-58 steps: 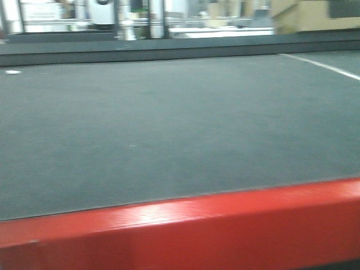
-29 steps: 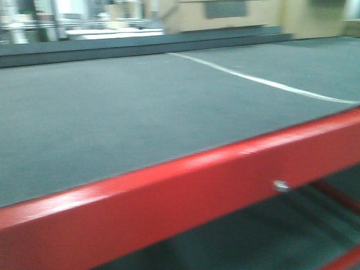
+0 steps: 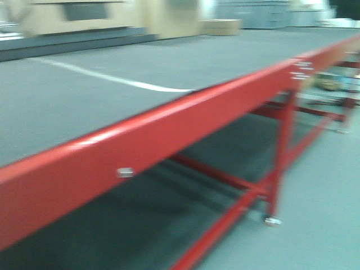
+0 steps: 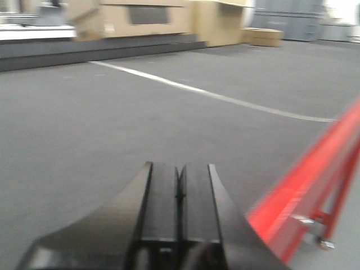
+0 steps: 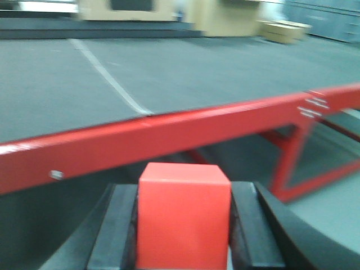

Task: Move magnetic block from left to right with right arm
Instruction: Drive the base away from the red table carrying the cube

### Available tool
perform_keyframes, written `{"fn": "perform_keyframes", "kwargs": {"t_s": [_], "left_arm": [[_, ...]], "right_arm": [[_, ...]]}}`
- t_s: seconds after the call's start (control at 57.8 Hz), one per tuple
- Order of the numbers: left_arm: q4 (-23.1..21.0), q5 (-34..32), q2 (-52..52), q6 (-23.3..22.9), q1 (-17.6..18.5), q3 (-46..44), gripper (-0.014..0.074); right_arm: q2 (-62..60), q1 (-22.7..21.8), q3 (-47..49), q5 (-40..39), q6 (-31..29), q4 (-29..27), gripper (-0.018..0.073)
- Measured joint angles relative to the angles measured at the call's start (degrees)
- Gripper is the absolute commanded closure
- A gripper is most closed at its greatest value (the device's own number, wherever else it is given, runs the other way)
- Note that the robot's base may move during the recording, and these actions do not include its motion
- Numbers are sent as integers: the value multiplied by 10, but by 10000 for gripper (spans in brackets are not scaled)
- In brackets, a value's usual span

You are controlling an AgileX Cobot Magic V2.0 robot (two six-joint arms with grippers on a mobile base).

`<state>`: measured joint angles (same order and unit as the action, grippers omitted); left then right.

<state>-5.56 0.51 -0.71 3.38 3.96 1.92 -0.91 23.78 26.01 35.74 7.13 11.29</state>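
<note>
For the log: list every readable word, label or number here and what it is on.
No text can be read.
On the rail, silver bolt heads: no text.
The block: plain, no marks.

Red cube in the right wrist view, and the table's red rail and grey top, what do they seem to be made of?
Red cube: probably plastic or painted, matte; even colour, crisp edges, no shine.
Red rail: likely painted metal, glossy; bright streaks, a small fastener.
Grey top: matte mat or felt-like covering; no reflections, though blur hides texture.
</note>
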Motion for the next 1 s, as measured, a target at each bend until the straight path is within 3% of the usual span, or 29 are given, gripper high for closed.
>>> {"fn": "perform_keyframes", "kwargs": {"t_s": [1.004], "left_arm": [[0, 0, 0, 0, 0, 0, 722]], "right_arm": [[0, 0, 0, 0, 0, 0, 365]]}}
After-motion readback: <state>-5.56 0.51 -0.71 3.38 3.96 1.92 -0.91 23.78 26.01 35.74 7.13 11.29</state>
